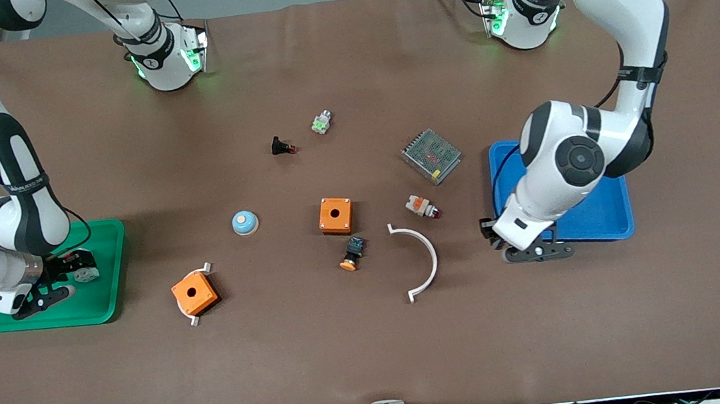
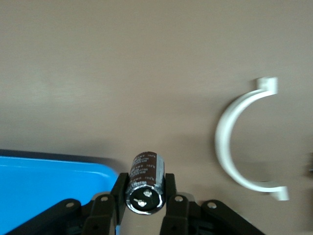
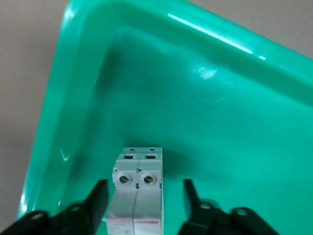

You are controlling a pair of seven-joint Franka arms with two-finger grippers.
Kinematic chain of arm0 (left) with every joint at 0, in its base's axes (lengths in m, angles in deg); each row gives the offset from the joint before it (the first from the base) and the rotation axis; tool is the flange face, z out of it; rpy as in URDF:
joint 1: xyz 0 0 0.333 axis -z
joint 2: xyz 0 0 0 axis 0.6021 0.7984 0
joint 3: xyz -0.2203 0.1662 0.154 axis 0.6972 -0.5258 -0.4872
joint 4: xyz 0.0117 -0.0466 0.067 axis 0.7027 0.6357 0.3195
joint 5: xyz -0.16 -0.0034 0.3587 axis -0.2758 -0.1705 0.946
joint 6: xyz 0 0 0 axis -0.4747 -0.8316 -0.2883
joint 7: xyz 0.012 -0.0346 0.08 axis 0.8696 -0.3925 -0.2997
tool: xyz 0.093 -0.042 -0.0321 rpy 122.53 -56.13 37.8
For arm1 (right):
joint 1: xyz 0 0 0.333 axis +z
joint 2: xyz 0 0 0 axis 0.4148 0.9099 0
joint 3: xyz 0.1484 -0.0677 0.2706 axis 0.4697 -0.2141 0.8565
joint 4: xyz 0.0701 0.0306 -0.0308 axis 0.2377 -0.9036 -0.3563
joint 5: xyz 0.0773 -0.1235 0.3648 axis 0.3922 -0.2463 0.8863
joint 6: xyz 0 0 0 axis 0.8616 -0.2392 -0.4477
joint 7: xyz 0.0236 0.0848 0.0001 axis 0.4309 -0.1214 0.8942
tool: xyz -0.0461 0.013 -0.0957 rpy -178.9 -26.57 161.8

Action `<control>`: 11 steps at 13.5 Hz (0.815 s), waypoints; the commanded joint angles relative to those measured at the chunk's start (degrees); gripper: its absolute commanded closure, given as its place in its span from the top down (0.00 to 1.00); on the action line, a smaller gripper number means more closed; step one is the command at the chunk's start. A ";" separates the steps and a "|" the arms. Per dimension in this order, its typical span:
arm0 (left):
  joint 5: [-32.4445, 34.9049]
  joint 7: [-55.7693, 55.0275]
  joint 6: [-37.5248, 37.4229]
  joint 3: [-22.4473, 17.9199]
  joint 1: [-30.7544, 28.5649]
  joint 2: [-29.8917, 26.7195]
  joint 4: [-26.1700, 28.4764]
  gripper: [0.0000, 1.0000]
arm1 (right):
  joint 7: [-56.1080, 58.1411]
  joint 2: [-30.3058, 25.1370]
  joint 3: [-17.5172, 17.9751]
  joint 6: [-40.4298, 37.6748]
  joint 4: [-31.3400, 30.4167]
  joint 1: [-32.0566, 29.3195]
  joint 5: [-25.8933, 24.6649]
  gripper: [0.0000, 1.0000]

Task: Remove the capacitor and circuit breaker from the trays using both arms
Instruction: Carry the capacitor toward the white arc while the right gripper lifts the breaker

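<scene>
My left gripper (image 1: pixel 487 229) is shut on the capacitor (image 2: pixel 145 181), a black cylinder with a pale end. It holds it high over the brown table, just beside the blue tray's (image 1: pixel 602 213) edge; the tray's corner (image 2: pixel 49 181) and the gripper (image 2: pixel 145 193) show in the left wrist view. The capacitor is hidden in the front view. My right gripper (image 1: pixel 72 264) is open over the green tray (image 1: pixel 112 255). The white-grey breaker (image 1: pixel 86 273) lies in that tray (image 3: pixel 73 98), between the spread fingers of the gripper (image 3: pixel 143 188), with a gap beside the breaker (image 3: pixel 137 191) on one side.
A white curved bracket (image 1: pixel 426 255) lies near the blue tray, also in the left wrist view (image 2: pixel 230 147). Mid-table are two orange boxes (image 1: pixel 335 215) (image 1: pixel 195 293), a blue dome (image 1: pixel 244 223), a mesh metal box (image 1: pixel 431 155), a red-tipped white button (image 1: pixel 421 207) and an orange-capped black button (image 1: pixel 353 253).
</scene>
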 commanded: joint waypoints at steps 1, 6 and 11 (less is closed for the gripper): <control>-2.45 -4.73 -1.31 0.01 3.37 3.77 -6.63 0.00 | 1.32 0.17 0.76 -0.55 0.32 -1.21 -1.05 0.21; -2.37 -17.04 -0.78 0.01 11.02 10.96 -14.46 0.00 | -0.08 -3.85 1.12 -6.69 1.63 1.24 -0.70 0.01; -2.11 -21.36 -0.25 -3.14 17.61 19.84 -22.29 0.00 | -14.56 -11.85 1.38 -15.05 4.01 8.28 0.70 0.01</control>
